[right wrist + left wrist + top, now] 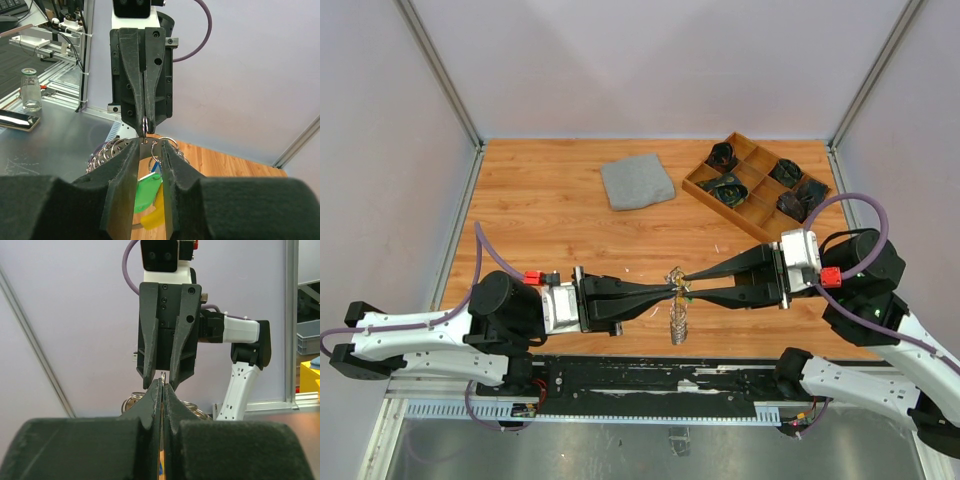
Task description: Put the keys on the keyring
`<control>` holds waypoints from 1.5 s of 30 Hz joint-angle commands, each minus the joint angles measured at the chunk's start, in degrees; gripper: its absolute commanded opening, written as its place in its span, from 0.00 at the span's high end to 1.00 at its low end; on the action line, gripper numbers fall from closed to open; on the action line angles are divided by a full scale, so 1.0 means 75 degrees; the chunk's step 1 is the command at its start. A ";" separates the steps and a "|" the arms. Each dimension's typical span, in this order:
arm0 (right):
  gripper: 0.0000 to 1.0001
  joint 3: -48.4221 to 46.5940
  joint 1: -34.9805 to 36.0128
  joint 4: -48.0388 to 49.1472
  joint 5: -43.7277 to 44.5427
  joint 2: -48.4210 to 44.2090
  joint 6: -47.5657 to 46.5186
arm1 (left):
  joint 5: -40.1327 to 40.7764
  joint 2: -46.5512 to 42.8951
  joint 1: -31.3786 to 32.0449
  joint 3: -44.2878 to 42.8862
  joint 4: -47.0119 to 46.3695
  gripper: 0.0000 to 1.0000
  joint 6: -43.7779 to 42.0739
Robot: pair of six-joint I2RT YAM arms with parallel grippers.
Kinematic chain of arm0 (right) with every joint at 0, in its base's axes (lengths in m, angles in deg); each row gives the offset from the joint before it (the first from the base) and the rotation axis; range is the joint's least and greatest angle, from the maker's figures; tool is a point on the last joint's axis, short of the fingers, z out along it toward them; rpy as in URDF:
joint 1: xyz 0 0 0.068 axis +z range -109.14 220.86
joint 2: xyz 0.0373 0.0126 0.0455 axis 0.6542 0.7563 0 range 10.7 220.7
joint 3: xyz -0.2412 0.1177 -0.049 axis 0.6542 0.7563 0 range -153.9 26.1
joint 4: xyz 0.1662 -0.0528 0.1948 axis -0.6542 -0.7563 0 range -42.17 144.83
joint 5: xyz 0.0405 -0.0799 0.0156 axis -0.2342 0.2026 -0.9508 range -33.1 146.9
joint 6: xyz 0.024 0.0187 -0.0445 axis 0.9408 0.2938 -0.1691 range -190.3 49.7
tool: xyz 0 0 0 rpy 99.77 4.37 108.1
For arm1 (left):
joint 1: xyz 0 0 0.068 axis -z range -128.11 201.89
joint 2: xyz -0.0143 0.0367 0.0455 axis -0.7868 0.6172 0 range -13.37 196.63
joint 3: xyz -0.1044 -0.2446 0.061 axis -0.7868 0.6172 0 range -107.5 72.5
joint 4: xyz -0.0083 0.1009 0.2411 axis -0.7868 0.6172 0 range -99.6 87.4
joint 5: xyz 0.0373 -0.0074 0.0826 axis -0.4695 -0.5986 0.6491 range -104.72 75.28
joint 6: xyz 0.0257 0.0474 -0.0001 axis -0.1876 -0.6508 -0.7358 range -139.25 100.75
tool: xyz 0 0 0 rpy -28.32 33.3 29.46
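Note:
My two grippers meet tip to tip above the middle of the wooden table. The left gripper (672, 291) (163, 382) is shut on a small thin metal ring (163, 374) that pokes out past its tips. The right gripper (688, 285) (151, 145) is shut on the keyring's flat holed metal strip (150, 146), which spans its two fingers. Silvery keyring loops (107, 150) (678, 328) fan out to the left and hang below. Keys dangle under the strip: a green one (147, 192), a yellow one (155, 215) and a sliver of blue (156, 165). The small ring touches the strip's left hole.
A folded grey cloth (637, 183) lies at the back centre. A wooden compartment tray (720, 208) with dark items stands at the back right. A black rail (620, 375) runs along the near edge between the arm bases. Walls close in the table on three sides.

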 commanded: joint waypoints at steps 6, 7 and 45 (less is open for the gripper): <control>0.78 0.0025 -0.0031 0.0173 -0.0278 0.0069 0.0197 | -0.0041 -0.0050 -0.0040 -0.0147 -0.0546 1.00 0.0081; 0.78 0.0022 -0.0027 0.0177 -0.0276 0.0079 0.0195 | -0.0039 -0.0041 -0.0039 -0.0151 -0.0547 0.99 0.0077; 1.00 -0.1880 0.0038 -0.3673 0.0441 0.0404 -0.1285 | 0.0188 0.0009 -0.0047 -0.0133 -0.0206 0.73 0.0313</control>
